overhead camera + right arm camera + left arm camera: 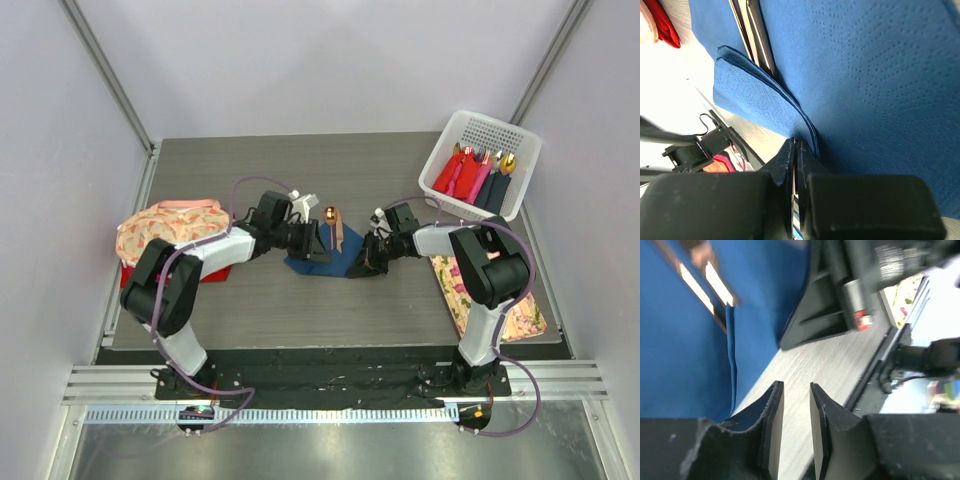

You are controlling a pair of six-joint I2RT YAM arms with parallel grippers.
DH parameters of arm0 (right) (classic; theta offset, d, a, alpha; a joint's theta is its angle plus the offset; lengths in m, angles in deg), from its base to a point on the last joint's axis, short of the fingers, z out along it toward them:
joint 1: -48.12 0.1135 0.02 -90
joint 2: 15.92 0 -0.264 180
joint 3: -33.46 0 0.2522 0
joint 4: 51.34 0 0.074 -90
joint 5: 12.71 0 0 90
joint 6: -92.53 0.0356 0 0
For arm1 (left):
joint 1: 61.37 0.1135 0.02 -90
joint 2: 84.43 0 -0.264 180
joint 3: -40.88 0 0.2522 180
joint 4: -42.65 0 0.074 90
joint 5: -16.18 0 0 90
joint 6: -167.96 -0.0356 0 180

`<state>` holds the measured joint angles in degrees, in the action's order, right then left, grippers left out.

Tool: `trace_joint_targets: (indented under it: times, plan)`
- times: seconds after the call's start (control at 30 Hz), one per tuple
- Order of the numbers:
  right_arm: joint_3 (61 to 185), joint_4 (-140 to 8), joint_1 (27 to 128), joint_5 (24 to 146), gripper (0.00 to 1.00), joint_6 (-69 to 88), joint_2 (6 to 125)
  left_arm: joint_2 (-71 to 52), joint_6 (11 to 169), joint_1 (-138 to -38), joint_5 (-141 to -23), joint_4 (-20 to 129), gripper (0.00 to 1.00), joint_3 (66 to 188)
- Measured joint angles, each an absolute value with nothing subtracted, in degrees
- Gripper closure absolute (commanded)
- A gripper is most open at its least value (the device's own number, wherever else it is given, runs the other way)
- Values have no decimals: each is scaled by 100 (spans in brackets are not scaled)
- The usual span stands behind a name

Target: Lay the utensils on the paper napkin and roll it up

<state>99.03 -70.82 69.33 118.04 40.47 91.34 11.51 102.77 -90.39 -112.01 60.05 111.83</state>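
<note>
Pinching paper napkin (880,100), right fingers (782,162), wrist-view.

The grey table (260,300) bears the paper napkin (318,262) centrally, a white basket (480,135) far right, floral cloths (500,310) at either side.

paper napkin (322,262) dark blue, plain, fine dotted emboss up close; utensils (336,230) copper-brown, shiny, orange glint on spoon bowl; worktop (300,310) grey, fine streaked grain; basket (490,130) white, perforated; rolls (447,172) in it red, pink, dark navy, gold tips; left cloth (165,228) cream-orange floral, pink edge, red piece (128,277) under it; right cloth (505,310) cream floral, pink and green; left arm (215,250) and right arm (440,240) black and white, purple cables (240,195); left hand (794,390) and right hand (794,150) black
</note>
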Motion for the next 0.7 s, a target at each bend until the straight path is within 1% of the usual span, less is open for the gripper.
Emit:
trace_joint_targets:
  times: [0.07,0.23,0.43,0.7]
  plan:
    - [9903,-7086,6933,11791,99,4060,9134,1424,10809,-9047,-11263,5902,71,11081]
    - [9903,-7095,6933,11776,99,4071,9134,1986,11504,-9049,-11287,5644,73,11076]
    - [9906,-7106,6933,11767,99,4088,9134,2189,11718,-9049,-11186,5618,75,11076]
    - [9908,-7113,6933,11758,99,4090,9134,2287,11755,-8929,-10915,5644,75,11041]
